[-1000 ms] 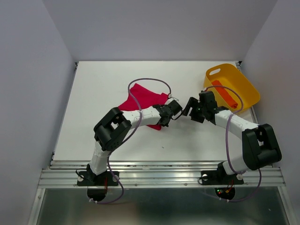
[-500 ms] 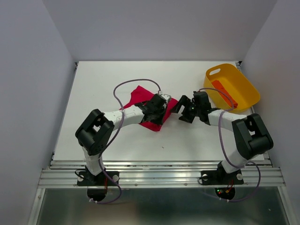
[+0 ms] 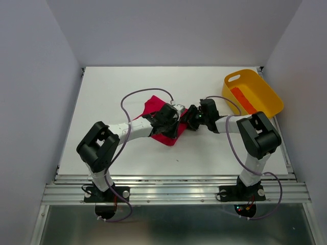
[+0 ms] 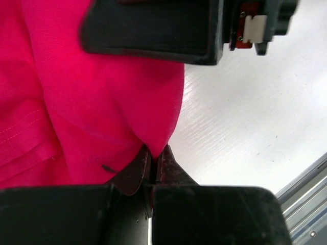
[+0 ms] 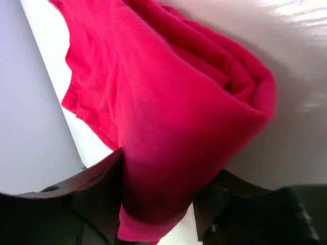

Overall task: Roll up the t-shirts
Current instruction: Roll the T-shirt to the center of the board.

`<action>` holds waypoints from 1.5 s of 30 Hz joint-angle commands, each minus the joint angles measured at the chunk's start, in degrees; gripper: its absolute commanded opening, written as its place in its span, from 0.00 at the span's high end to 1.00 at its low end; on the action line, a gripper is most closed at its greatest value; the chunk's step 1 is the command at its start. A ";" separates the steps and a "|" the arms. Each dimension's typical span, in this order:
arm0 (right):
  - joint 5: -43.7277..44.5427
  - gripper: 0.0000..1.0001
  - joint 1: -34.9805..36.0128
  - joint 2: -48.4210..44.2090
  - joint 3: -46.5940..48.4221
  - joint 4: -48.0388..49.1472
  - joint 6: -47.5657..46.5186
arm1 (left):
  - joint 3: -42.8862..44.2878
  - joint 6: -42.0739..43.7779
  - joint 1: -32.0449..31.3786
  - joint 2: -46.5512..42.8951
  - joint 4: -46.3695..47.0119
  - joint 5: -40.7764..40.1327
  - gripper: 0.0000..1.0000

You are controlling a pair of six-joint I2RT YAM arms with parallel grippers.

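Note:
The crimson t-shirt (image 3: 152, 105) lies bunched at the middle of the table, partly under both wrists. My left gripper (image 3: 170, 120) sits over its right part, shut on a pointed pinch of the cloth (image 4: 102, 92) at its fingertips (image 4: 153, 153). Coming from the right, my right gripper (image 3: 190, 118) meets it there. Its two fingers stand wide on either side of a thick rolled fold of the same shirt (image 5: 168, 76), and the cloth fills the gap of that gripper (image 5: 168, 168) and touches both fingers. The orange-red t-shirt (image 3: 244, 99) lies as a narrow roll inside the yellow tub.
The yellow tub (image 3: 265, 89) stands at the back right of the white table (image 3: 102, 92). A purple cable (image 3: 138, 94) loops above the left arm. The right arm's black housing (image 4: 153, 25) hangs close over the left gripper.
The left gripper has lifted the shirt's edge a little. The right gripper moved left from near the tub, closing round the shirt's fold.

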 commanded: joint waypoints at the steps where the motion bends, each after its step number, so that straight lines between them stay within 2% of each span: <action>1: 0.16 0.62 0.51 1.48 1.57 4.02 2.46 | -0.74 1.00 0.05 -4.69 1.58 1.38 0.96; 2: 0.25 0.70 0.51 1.49 1.57 4.10 2.55 | -0.65 1.35 0.05 -4.78 1.14 1.21 0.86; 3: 0.25 0.76 0.51 1.49 1.57 4.02 2.64 | -0.30 2.13 -0.03 -4.87 0.62 0.86 0.67; 4: 0.34 0.87 0.51 1.40 1.48 4.01 2.64 | -0.12 2.58 -0.04 -5.30 -0.61 0.51 0.59; 5: 0.34 0.90 0.51 1.22 1.48 3.75 2.64 | -0.03 3.02 -0.12 -5.66 -1.14 0.07 0.42; 7: 0.52 0.93 1.03 0.61 1.22 3.23 2.55 | 0.14 3.81 -0.47 -6.27 -2.63 -2.04 0.30; 8: 0.69 0.93 1.04 0.35 1.04 2.88 2.46 | 0.14 3.99 -0.82 -6.97 -3.08 -2.66 0.20; 15: 1.83 0.98 1.56 -1.94 0.34 0.77 2.73 | 0.32 4.69 -6.26 -9.17 -3.70 -18.71 0.04; 18: 1.84 0.98 1.56 -2.47 0.51 0.24 3.16 | 0.67 5.92 -9.07 -8.30 -3.25 -23.21 0.02; 30: 1.75 0.98 1.56 -3.17 0.78 -0.73 3.25 | 5.33 6.45 -14.54 0.49 -6.16 -37.02 0.04; 37: 1.84 0.98 1.56 -3.44 0.25 -0.73 3.34 | 5.68 6.36 -15.50 4.09 -5.46 -41.16 0.10; 45: 1.66 0.98 1.56 -2.91 0.25 -0.73 3.25 | 7.17 5.66 -16.47 7.26 -6.59 -46.60 0.24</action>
